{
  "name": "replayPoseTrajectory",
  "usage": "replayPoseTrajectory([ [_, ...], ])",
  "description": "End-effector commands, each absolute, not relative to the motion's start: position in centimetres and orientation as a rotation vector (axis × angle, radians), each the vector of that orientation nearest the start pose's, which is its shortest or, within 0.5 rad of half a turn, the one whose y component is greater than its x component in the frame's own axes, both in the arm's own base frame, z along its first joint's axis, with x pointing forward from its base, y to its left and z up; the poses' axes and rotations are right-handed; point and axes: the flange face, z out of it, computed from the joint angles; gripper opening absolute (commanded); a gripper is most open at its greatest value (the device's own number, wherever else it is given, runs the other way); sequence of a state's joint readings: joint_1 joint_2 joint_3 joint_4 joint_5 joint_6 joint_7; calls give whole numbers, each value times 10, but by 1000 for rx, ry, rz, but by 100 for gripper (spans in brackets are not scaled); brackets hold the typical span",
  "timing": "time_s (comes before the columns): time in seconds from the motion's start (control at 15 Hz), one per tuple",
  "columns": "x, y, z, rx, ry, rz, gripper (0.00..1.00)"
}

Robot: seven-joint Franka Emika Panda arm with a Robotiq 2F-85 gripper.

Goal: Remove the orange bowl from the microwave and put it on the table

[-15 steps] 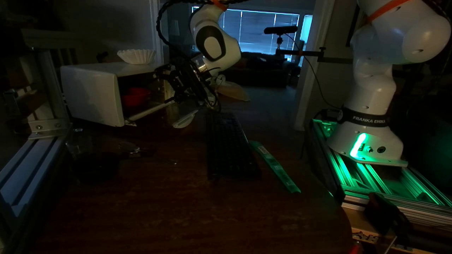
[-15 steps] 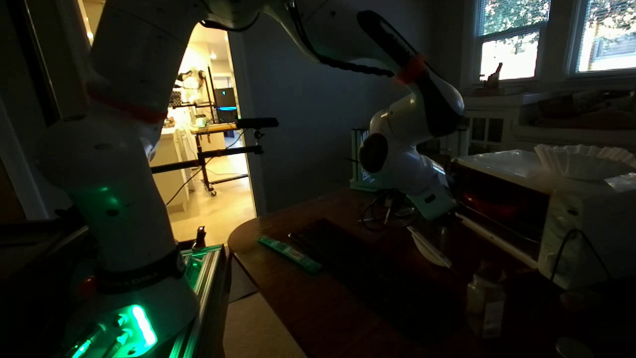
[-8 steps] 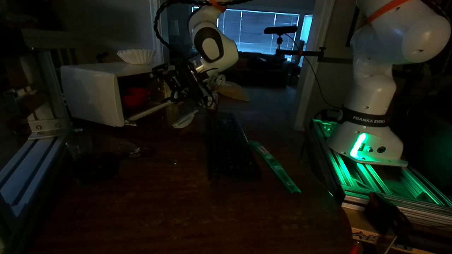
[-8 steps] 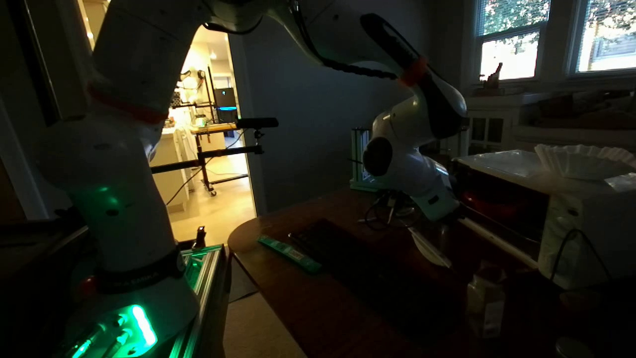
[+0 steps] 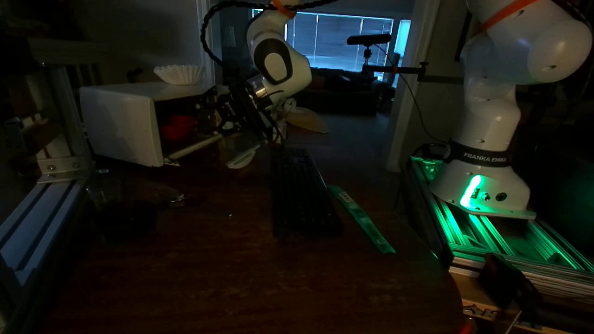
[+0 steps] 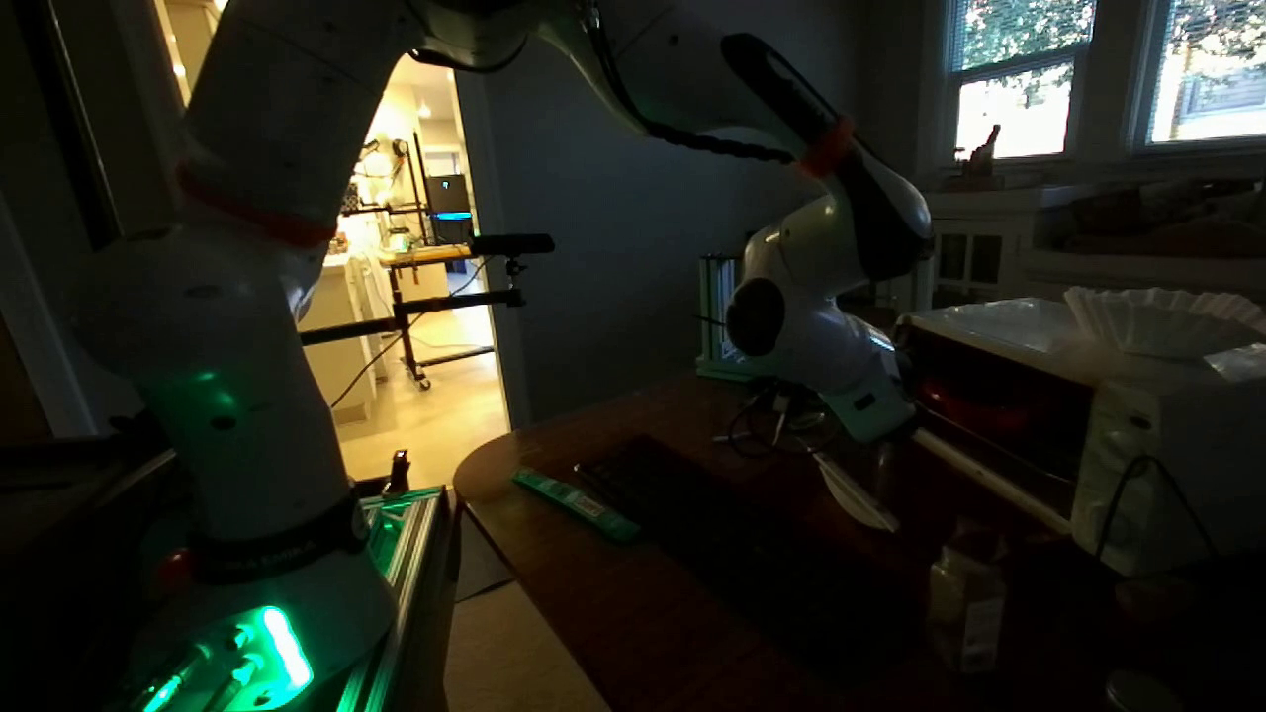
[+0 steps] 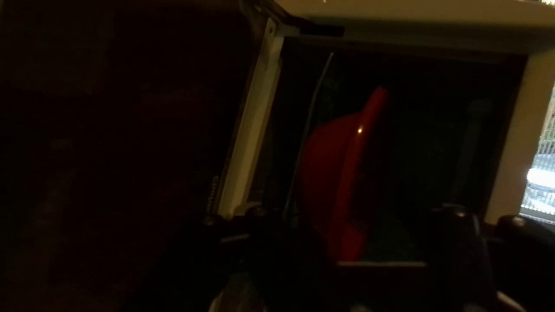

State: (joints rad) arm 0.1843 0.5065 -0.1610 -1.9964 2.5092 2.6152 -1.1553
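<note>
The orange bowl (image 7: 327, 169) sits inside the dark cavity of the microwave (image 7: 416, 17), its rim toward the right of the wrist view. It shows red in both exterior views (image 5: 178, 129) (image 6: 989, 398). The white microwave (image 5: 120, 125) stands with its cavity open toward my arm. My gripper (image 7: 357, 214) is open and empty, its dark fingers wide apart at the bottom of the wrist view. In an exterior view my gripper (image 5: 209, 113) is at the cavity opening, short of the bowl. The dark brown table (image 5: 241, 283) spreads in front of the microwave.
A stack of white paper coffee filters (image 5: 179, 74) stands on top of the microwave. A pale flat dish (image 6: 854, 491) is below my gripper. A black keyboard (image 5: 304, 195), a green packet (image 5: 362, 218) and a jar (image 6: 967, 603) are on the table. A glass pot (image 5: 123, 208) is near the rail.
My gripper has moved a little toward the microwave opening and slightly down. The bowl and the other objects have not moved.
</note>
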Motion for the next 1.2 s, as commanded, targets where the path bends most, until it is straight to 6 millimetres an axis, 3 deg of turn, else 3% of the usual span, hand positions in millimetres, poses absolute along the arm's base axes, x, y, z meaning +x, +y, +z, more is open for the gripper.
replayPoseTrajectory([
  [0.0,601,-3,191,-1763,1177,-781,55],
  [0.4,611,-6,191,-1716,1170,-777,64],
  [1.13,612,1,175,-1663,1147,-733,61],
])
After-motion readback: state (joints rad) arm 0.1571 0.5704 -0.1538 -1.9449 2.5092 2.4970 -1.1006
